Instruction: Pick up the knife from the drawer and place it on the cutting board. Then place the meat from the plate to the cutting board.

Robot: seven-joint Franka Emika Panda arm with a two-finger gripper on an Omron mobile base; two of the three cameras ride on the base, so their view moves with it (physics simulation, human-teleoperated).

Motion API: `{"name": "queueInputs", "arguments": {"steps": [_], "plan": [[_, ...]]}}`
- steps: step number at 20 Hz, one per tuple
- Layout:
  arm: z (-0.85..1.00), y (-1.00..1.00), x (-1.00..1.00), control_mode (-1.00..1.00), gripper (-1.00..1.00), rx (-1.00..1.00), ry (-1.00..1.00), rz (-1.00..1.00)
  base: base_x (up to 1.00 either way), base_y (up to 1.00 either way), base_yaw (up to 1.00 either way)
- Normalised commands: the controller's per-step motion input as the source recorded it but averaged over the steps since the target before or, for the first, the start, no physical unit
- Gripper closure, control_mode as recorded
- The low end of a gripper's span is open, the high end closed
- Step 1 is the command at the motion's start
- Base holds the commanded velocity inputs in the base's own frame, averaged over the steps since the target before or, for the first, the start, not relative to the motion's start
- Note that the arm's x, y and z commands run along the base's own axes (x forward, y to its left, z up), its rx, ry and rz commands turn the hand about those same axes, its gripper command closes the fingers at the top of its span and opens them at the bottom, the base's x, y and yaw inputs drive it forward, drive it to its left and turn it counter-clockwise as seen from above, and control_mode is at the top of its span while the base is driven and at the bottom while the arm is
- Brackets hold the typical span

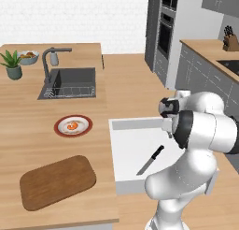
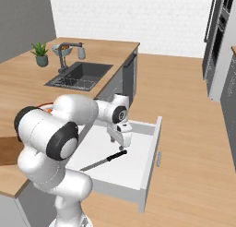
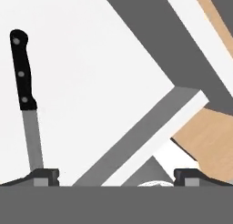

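Knife lay loose in the open drawer, my gripper spread wide above it.

I judged I should centre over the black handle, turn my fingers across it, then descend squarely. Further left on the wooden bench sat the cutting board, then the plate with the meat; beyond, a sink and white wall.

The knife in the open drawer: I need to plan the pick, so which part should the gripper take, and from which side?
Probably the black handle of the knife, coming straight down from above. It lies flat on the white floor of the drawer, apart from the walls, so the sides are free. The open gripper hangs above it; close across the handle's narrow width.
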Motion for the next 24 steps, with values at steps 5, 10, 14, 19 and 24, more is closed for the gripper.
{"name": "queueInputs", "arguments": {"steps": [5, 10, 14, 19, 24], "plan": [[-0.89, 0.04, 0.64, -1.0, -1.0, 0.07, 0.05, 0.0, 0.0, 0.0, 0.0], [-0.6, 0.0, 0.34, -1.0, -1.0, 0.13, 0.0, 0.01, 0.0, 0.0, 0.0], [-0.43, 0.18, 0.4, -1.0, -1.0, 0.03, 0.0, -0.01, 0.0, 0.0, 0.0], [-0.33, 0.29, 0.3, -1.0, -1.0, -0.1, 0.0, -0.03, 0.0, 0.0, 0.0], [-0.65, 0.09, 0.09, -1.0, -1.0, -0.17, 0.0, -0.01, 0.0, 0.0, 0.0]]}}
